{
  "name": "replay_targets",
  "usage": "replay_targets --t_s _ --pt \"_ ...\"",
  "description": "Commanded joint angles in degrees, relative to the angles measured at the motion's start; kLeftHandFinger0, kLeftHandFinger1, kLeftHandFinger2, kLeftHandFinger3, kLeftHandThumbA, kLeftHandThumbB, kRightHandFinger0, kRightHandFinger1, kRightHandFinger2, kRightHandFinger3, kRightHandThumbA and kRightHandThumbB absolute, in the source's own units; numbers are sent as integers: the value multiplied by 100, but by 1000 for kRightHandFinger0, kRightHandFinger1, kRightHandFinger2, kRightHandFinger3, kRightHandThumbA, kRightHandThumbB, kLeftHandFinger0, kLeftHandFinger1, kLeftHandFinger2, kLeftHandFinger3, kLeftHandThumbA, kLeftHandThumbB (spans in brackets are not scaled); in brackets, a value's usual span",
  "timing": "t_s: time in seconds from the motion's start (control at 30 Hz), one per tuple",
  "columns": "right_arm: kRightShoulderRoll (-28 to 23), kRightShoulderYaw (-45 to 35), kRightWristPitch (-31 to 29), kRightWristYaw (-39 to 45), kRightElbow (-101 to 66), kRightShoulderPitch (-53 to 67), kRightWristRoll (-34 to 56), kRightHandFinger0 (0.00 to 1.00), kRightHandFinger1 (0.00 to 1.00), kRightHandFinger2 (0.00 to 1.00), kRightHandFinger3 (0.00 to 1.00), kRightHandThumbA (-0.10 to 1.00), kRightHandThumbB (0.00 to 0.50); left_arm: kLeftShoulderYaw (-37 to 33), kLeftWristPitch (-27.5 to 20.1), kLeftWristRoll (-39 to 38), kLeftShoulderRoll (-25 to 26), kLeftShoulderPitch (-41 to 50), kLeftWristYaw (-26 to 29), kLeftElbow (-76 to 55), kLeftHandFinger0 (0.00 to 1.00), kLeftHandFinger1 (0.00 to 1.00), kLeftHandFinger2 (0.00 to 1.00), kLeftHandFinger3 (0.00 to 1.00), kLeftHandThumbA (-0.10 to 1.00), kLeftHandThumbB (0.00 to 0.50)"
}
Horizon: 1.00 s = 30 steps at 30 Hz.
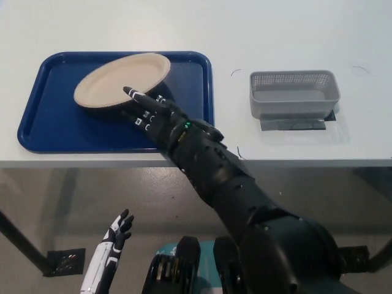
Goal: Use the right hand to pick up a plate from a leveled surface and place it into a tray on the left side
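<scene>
A beige round plate (121, 78) hangs tilted just above the blue tray (49, 131), over the tray's middle. My black right hand (147, 110) reaches across the tray's near right part and grips the plate's near rim, one finger on top and the others underneath. The plate's right side throws a shadow on the tray, so it is not lying flat. My white left hand (115, 240) rests low at the lower left, below the table's edge, fingers apart and holding nothing.
A grey mesh basket (294, 93) stands on the white table (275, 37) to the right of the tray, on a dark strip of tape. The table's front edge (73, 163) runs across the middle of the view, with floor below it.
</scene>
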Motion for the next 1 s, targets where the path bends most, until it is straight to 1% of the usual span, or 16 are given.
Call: replay_targets --t_s 0.0,0.13,0.27,0.3,0.33,0.37,0.43,0.47,0.57,0.67,0.7,0.77,0.83,0.87,0.9,0.97 --pt "-72 -214 -15 1519 -254 -377 222 1000 1000 1000 1000 1000 454 -32 -74 -3 84 -87 -51 -155 1000 1000 1000 1000 1000 0" --pt "-68 -309 17 1616 -372 -333 248 1000 1000 1000 1000 1000 449 -56 -79 23 84 -77 -53 -170 1000 1000 1000 1000 1000 2" --pt "-88 -208 268 1843 -806 -106 177 1000 1000 1000 1000 1000 460 -86 -59 33 92 -95 -63 -168 1000 1000 1000 1000 1000 7" --pt "-66 -111 509 1860 -1267 139 174 1000 1000 1000 1000 1000 447 -93 -74 41 91 -123 -53 -146 1000 1000 1000 1000 1000 3" --pt "-42 -61 635 1871 -1518 275 177 1000 1000 1000 1000 1000 450 -91 -61 31 89 -123 -52 -148 1000 1000 1000 1000 1000 3" --pt "-7 40 874 1863 -2003 534 184 1000 1000 1000 1000 1000 442 -101 -38 20 98 -120 -69 -161 1000 1000 1000 1000 1000 13" --pt "87 348 1566 1769 -3343 1217 259 1000 1000 1000 1000 1000 416 -101 -40 22 100 -120 -65 -164 1000 1000 1000 1000 1000 22" --pt "80 770 1885 1524 -4352 1762 583 1000 1000 1000 1000 1000 413 -98 -17 31 97 -116 -57 -180 1000 1000 1000 1000 1000 22" --pt "-201 1640 1914 1111 -5615 2485 1385 1000 1000 1000 1000 1000 438 -84 17 4 157 -202 -104 -182 1000 1000 1000 1000 1000 7" --pt "-803 2593 1914 658 -7053 3242 2393 1000 1000 1000 1000 1000 448 -74 47 -24 162 -226 -114 -160 1000 1000 1000 1000 1000 26" --pt "-1086 2907 1914 408 -7717 3570 2824 1000 1000 1000 1000 1000 447 -79 32 -37 164 -226 -126 -129 1000 1000 1000 1000 1000 27" --pt "-1424 3185 1914 166 -8444 3908 3338 1000 1000 1000 1000 1000 442 -88 19 -67 165 -228 -150 -95 1000 1000 1000 1000 1000 52" --pt "-1591 3304 1914 23 -8829 4083 3579 1000 1000 1000 1000 1000 443 -84 -16 -70 160 -233 -140 -66 1000 1000 1000 1000 1000 42" --pt "-1753 3409 1914 -93 -9226 4258 3719 1000 1000 1000 1000 1000 451 -88 -21 -87 167 -234 -158 -71 1000 1000 1000 1000 1000 37" --pt "-1903 3476 1914 -120 -9664 4476 3819 1000 1000 1000 1000 1000 447 -86 6 -95 171 -238 -166 -88 1000 1000 1000 1000 1000 29" --pt "-2028 3516 1914 -103 -10013 4658 3973 1000 1000 1000 1000 1000 440 -91 -13 -85 183 -237 -172 -88 1000 1000 1000 1000 1000 19"
